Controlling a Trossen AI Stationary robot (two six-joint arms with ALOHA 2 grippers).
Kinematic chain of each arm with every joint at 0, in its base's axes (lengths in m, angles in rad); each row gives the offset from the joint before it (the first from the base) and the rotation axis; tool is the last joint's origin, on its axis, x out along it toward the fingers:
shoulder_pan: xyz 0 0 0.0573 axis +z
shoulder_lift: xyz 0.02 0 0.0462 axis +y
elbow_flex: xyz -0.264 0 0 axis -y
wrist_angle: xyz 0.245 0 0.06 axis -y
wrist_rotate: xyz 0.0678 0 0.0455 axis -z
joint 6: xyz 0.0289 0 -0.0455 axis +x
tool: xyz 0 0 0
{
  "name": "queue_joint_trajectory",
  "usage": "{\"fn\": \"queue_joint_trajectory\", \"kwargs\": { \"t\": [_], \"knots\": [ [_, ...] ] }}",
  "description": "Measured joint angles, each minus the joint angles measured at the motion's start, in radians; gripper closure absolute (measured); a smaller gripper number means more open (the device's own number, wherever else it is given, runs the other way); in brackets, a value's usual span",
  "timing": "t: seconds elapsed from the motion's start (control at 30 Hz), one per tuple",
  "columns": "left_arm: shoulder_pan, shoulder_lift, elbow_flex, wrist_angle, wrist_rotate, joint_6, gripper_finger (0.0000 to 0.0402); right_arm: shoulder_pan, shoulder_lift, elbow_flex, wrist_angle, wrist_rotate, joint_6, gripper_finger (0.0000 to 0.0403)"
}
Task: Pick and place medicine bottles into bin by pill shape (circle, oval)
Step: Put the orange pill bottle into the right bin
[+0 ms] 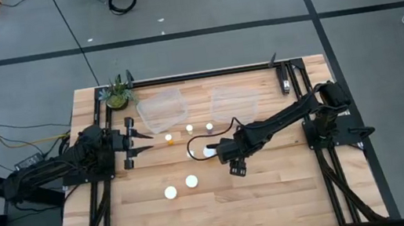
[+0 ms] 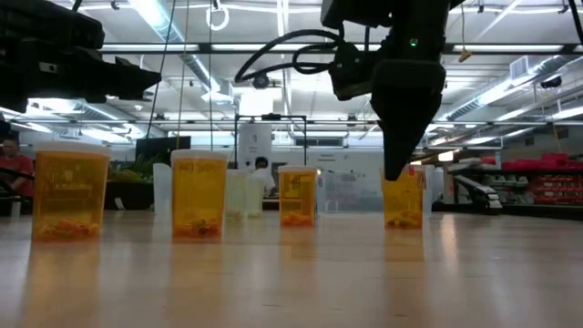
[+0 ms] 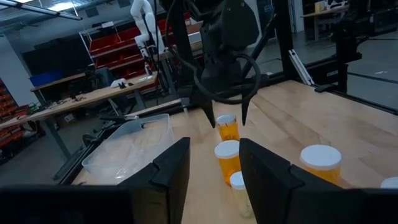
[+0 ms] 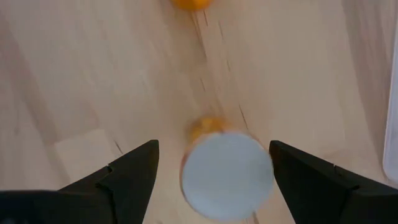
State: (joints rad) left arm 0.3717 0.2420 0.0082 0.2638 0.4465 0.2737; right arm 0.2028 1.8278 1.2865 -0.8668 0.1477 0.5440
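Several small medicine bottles with white caps stand upright on the wooden table [image 1: 277,197]. My right gripper [image 1: 237,154] points down, open, straight over one orange bottle [image 4: 227,174]. Its fingers stand on either side of the white cap without touching it. The low view shows this gripper [image 2: 398,137] low over that bottle [image 2: 404,202]. My left gripper [image 1: 141,142] waits open and empty at the table's left, pointing right at a small orange bottle [image 1: 168,139]. Other bottles stand farther back [image 1: 189,129], [image 1: 209,126] and nearer [image 1: 192,181], [image 1: 170,192].
Two clear plastic bins [image 1: 162,109], [image 1: 234,102] stand at the far middle of the table. A small green potted plant [image 1: 116,93] stands at the far left corner. Bare wood lies along the near edge.
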Motion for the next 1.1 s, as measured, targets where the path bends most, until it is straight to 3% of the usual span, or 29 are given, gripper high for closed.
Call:
{"fn": "queue_joint_trajectory", "kwargs": {
  "t": [0.2,0.67,1.1],
  "knots": [
    [0.000,0.000,0.000,0.000,0.000,0.000,0.0257,0.000,0.000,0.000,-0.019,-0.004,0.007,0.0096],
    [0.000,0.000,0.000,0.000,0.000,0.000,0.0255,0.000,0.000,-0.002,-0.042,-0.019,0.009,0.0158],
    [0.000,0.000,0.000,0.000,0.000,0.000,0.0261,-0.081,-0.052,0.062,-0.152,-0.002,-0.030,0.0164]
  ]
}}
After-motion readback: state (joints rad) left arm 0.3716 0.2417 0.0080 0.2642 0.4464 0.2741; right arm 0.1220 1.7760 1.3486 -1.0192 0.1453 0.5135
